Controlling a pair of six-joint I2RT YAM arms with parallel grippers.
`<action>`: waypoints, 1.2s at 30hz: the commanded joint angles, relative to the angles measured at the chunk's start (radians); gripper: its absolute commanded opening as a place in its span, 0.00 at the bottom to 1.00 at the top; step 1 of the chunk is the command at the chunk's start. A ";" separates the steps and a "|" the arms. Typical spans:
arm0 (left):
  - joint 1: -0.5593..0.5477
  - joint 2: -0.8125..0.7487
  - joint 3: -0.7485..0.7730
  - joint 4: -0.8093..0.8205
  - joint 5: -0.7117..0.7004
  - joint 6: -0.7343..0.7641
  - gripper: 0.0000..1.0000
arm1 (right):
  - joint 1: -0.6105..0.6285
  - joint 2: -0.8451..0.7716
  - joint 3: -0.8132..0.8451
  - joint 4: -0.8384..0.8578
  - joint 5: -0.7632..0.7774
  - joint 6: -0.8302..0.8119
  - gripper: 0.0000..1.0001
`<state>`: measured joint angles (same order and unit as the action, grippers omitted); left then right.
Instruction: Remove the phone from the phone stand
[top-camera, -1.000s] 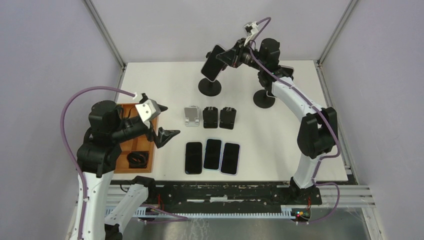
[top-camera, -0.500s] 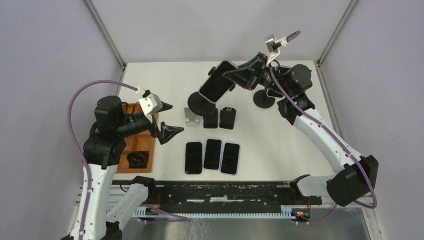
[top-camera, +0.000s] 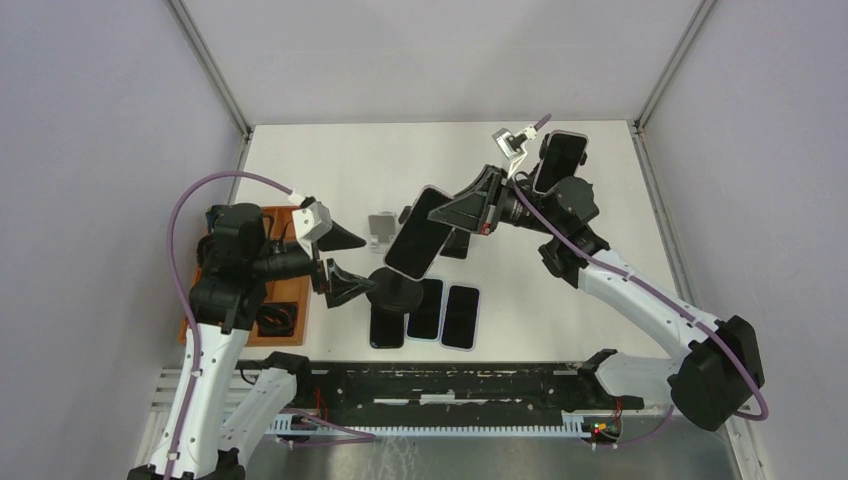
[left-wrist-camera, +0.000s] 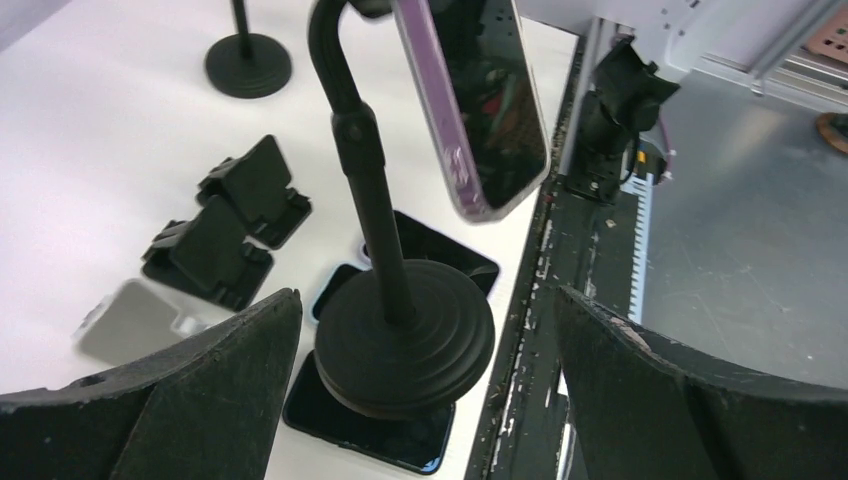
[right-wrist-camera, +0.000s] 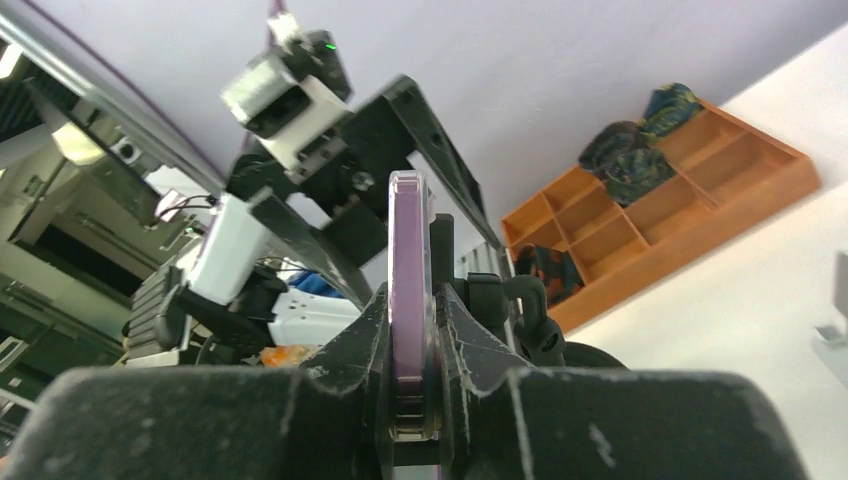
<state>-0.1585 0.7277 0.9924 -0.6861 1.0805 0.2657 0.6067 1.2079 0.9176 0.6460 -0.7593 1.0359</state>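
The phone (top-camera: 418, 247), dark with a purple case, is still clipped to the black phone stand (top-camera: 395, 290). My right gripper (top-camera: 470, 210) is shut on the phone's edge (right-wrist-camera: 408, 250), with the right gripper's (right-wrist-camera: 410, 330) fingers pressed on both faces. The stand's round base (left-wrist-camera: 405, 340) sits over the flat phones near the front edge; I cannot tell whether it touches them. Its pole (left-wrist-camera: 365, 170) rises to the phone (left-wrist-camera: 480, 100). My left gripper (top-camera: 345, 262) is open, and the left gripper's (left-wrist-camera: 428, 300) fingers point toward the base, which is still beyond their tips.
Three flat phones (top-camera: 460, 316) lie in a row near the front edge. A silver stand (top-camera: 380, 228) and small black stands (left-wrist-camera: 235, 215) sit behind them. Another phone (top-camera: 560, 158) on a second stand (left-wrist-camera: 248, 65) stands at the back right. A wooden tray (top-camera: 290, 295) lies at the left.
My right arm swung the phone, with the stand still attached, from the back of the table toward the front. My left gripper moved right toward the stand's base.
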 joint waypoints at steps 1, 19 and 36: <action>0.000 -0.051 -0.027 -0.007 0.108 0.075 1.00 | 0.037 -0.093 0.022 0.313 0.048 0.139 0.00; 0.001 0.031 -0.001 -0.030 0.286 0.102 1.00 | 0.239 0.039 0.127 0.343 0.086 0.113 0.00; 0.001 0.114 0.108 -0.345 0.297 0.430 0.56 | 0.328 0.125 0.193 0.294 0.084 0.009 0.00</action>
<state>-0.1585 0.8230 1.0283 -0.8555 1.3396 0.4805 0.9321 1.3994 1.0542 0.8425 -0.7269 1.0786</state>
